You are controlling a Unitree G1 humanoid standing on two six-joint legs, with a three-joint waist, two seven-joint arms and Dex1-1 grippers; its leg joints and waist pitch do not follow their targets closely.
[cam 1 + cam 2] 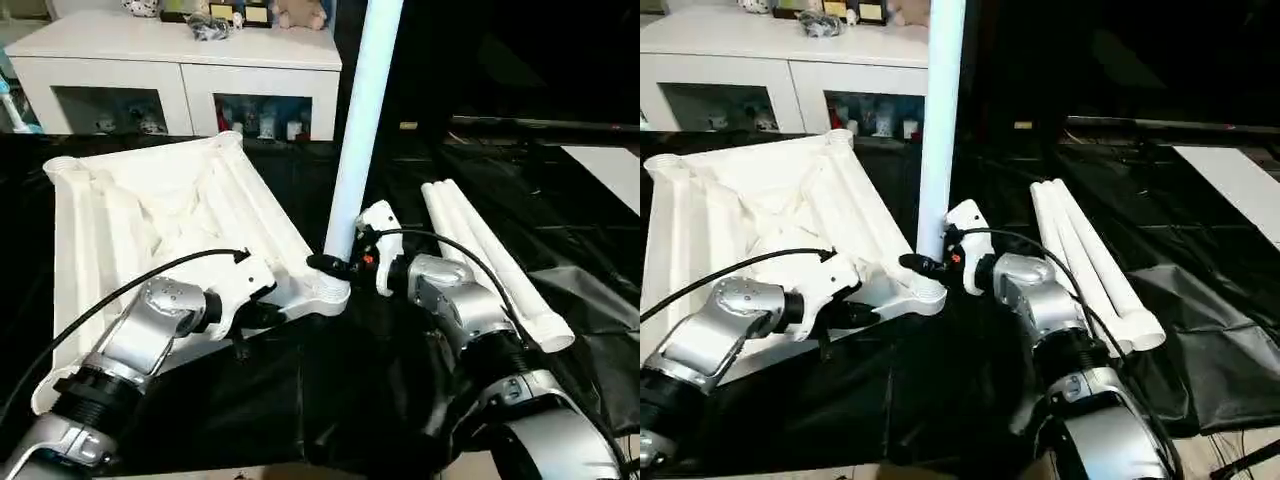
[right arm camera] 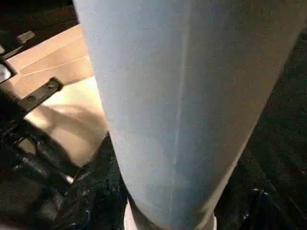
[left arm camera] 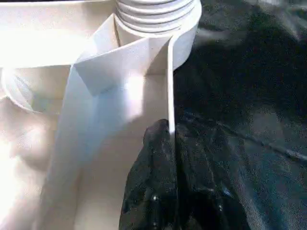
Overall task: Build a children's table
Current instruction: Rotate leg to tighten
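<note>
Two hands at work: left hand (image 3: 170, 143) pinched shut on the tabletop's thin side wall (image 3: 169, 86), steadying it; right hand (image 1: 335, 264) clasped around upright leg (image 1: 360, 130), centre frame, seating it in near corner socket (image 1: 325, 288). Three spare legs (image 1: 490, 255) right, on black sheet (image 1: 300, 390).

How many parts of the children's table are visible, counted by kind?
Table top, lying underside up: 1
Leg standing upright in the near corner socket: 1
Loose legs lying together on the black sheet: 3
Total: 5
</note>
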